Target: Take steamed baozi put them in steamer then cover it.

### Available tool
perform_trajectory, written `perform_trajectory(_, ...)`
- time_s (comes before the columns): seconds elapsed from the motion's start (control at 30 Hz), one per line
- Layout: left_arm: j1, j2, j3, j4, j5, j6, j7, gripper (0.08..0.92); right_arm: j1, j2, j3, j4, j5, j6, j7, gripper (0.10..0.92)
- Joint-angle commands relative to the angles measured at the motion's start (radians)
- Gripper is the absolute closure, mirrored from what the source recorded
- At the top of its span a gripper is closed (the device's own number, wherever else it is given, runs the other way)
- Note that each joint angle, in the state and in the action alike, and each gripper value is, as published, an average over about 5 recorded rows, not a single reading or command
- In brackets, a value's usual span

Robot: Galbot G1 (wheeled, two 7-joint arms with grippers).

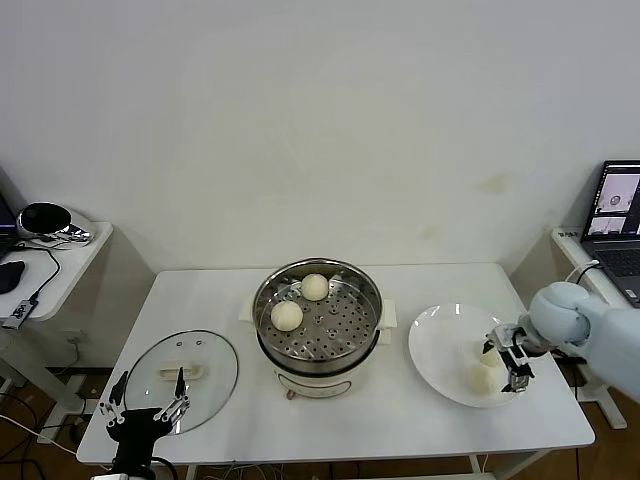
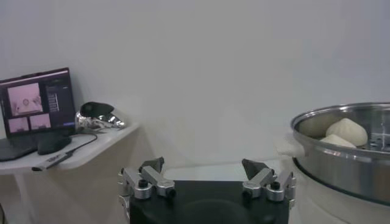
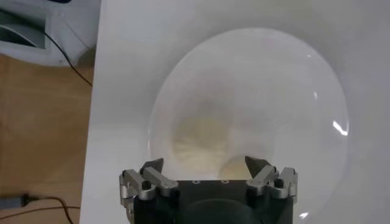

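The steamer (image 1: 318,325), a shiny steel pot on a white base, stands at the table's middle with two baozi (image 1: 314,287) (image 1: 287,315) on its perforated tray. Two more baozi (image 1: 489,354) (image 1: 483,379) lie on the white plate (image 1: 435,345) at the right. My right gripper (image 1: 510,362) is open and hangs just over those two. The right wrist view shows its jaws (image 3: 205,165) apart above the larger baozi (image 3: 201,137) and a second one (image 3: 237,167). My left gripper (image 1: 150,383) is open and empty at the front left, by the glass lid (image 1: 205,350). The left wrist view shows the steamer (image 2: 347,161) from the side.
The glass lid with its white handle lies flat on the table, front left. A side table (image 1: 60,265) at the left holds a mouse, a cable and a shiny black object. A laptop (image 1: 618,215) stands on a stand at the right, past the table's edge.
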State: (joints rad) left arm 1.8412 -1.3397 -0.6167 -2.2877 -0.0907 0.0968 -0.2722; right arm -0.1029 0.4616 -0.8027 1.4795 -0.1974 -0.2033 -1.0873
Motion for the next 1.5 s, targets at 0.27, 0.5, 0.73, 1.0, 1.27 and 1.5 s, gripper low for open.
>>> perform_trajectory(0.27,-0.006,0.000,0.000,0.007,0.001,0.000,0.000,0.177,-0.080,0.066,0.052,-0.072,-0.037,0.003,0.020,0.216)
perform_trajectory(0.5,-0.008,0.001,-0.001,0.008,0.000,-0.001,-0.001,0.177,-0.081,0.071,0.054,-0.074,-0.032,-0.008,0.022,0.306)
perform_trajectory(0.73,-0.006,0.000,0.001,0.006,-0.001,-0.003,-0.001,0.177,-0.071,0.065,0.054,-0.065,-0.024,-0.020,0.021,0.435)
perform_trajectory(1.0,-0.011,0.004,0.000,0.000,-0.001,-0.001,0.000,0.177,0.101,0.028,-0.020,0.003,0.073,-0.047,-0.003,0.457)
perform_trajectory(1.27,-0.017,0.011,-0.004,-0.002,-0.009,0.000,0.000,0.177,0.425,0.062,-0.107,0.008,0.227,-0.054,-0.048,0.453)
perform_trajectory(1.5,-0.023,0.015,-0.013,-0.001,-0.022,0.000,-0.001,0.177,0.738,0.213,-0.253,-0.035,0.339,-0.022,-0.075,0.448)
